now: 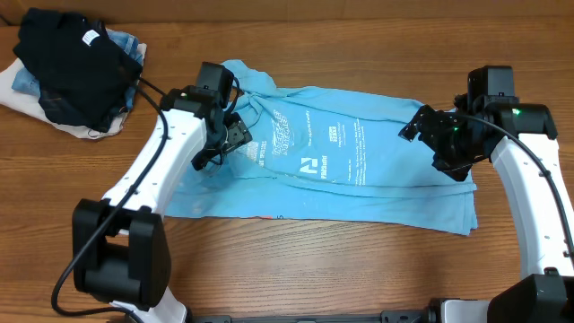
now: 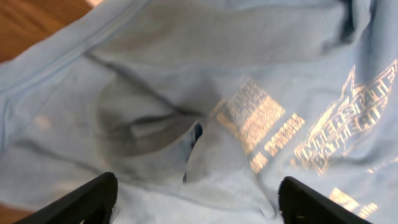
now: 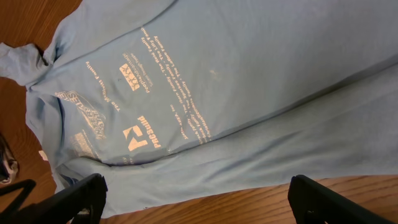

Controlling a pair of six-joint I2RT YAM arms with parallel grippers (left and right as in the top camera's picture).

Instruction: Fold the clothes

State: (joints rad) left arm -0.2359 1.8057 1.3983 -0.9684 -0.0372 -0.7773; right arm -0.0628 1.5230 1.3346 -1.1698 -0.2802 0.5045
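Note:
The clothes, a light sky-blue shirt [image 1: 359, 170] with white lettering, lie spread across the middle of the table, with the part near the left arm bunched and creased. My left gripper [image 1: 231, 136] hovers over that rumpled left part. In the left wrist view the left gripper [image 2: 198, 204] is open, its black fingers [image 2: 90, 200] wide apart over creased blue fabric [image 2: 186, 93], holding nothing. My right gripper [image 1: 429, 133] is above the shirt's right side. Seen from its own wrist, the right gripper [image 3: 199, 200] is open over the shirt's edge [image 3: 249, 155] and bare wood.
A pile of other garments [image 1: 76, 67] sits at the back left corner: black fabric with a white tag on denim and white cloth. Wooden table [image 1: 314, 269] shows in front of the shirt. Black cables run along the left arm.

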